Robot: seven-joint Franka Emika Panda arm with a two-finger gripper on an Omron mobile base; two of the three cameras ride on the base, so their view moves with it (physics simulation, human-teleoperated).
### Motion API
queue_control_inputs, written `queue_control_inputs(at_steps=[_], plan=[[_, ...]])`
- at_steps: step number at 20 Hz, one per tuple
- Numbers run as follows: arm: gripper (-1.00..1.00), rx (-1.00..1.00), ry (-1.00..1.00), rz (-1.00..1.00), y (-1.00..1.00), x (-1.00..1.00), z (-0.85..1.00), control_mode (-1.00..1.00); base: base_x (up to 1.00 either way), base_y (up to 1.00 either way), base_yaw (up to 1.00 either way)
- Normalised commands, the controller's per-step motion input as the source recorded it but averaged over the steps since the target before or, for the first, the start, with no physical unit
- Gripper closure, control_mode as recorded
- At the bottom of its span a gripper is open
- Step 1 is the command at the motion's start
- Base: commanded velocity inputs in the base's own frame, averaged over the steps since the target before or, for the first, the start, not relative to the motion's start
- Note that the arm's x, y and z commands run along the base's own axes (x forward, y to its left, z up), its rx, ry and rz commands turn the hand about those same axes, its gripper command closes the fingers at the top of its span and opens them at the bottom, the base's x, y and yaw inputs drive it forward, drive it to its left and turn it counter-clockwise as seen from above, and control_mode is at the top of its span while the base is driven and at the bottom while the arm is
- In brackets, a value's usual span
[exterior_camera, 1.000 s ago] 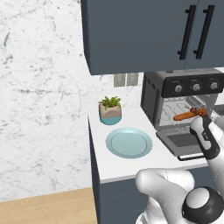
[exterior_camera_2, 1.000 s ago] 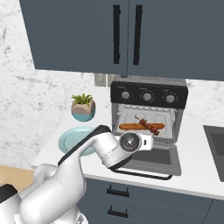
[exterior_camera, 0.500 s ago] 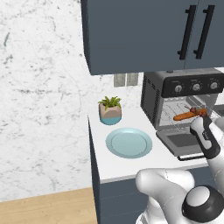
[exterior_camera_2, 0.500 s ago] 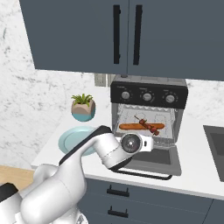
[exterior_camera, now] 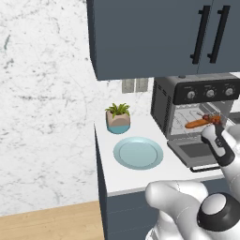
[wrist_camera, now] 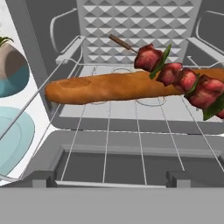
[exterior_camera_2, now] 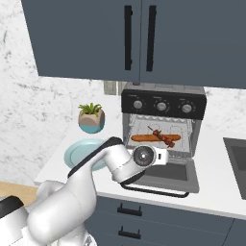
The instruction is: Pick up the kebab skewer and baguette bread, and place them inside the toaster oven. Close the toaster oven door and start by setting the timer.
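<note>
Whether the gripper (exterior_camera_2: 163, 156) stood wide or narrow I could not tell; it hung just in front of the toaster oven (exterior_camera_2: 163, 126), above the toaster oven door (exterior_camera_2: 166, 175), which lay dropped open. At far left sat a potted plant (exterior_camera_2: 91, 117), with a pale blue plate (exterior_camera_2: 81, 153) near it on the counter (exterior_camera_2: 218, 190). Inside the oven, on the wire rack (wrist_camera: 131, 127), the baguette bread (wrist_camera: 113, 87) lay lengthwise, and the kebab skewer (wrist_camera: 181, 81) rested across its right end, touching it.

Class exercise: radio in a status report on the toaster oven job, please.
Gripper state unclear, holding nothing visible. Baguette bread and kebab skewer both lie on the wire rack inside the toaster oven. Toaster oven door down, open. Wire rack sticking out over it, in the way of closing.
</note>
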Motion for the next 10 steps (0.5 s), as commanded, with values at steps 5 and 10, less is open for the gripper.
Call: queue_control_inputs(at_steps=[5, 10], plan=[[-1.0, 0.0, 0.0, 0.0, 0.0, 0.18, -0.06, -1.0, 0.0, 0.0, 0.0], [-1.0, 0.0, 0.0, 0.0, 0.0, 0.24, -0.11, -1.0, 0.0, 0.0, 0.0]])
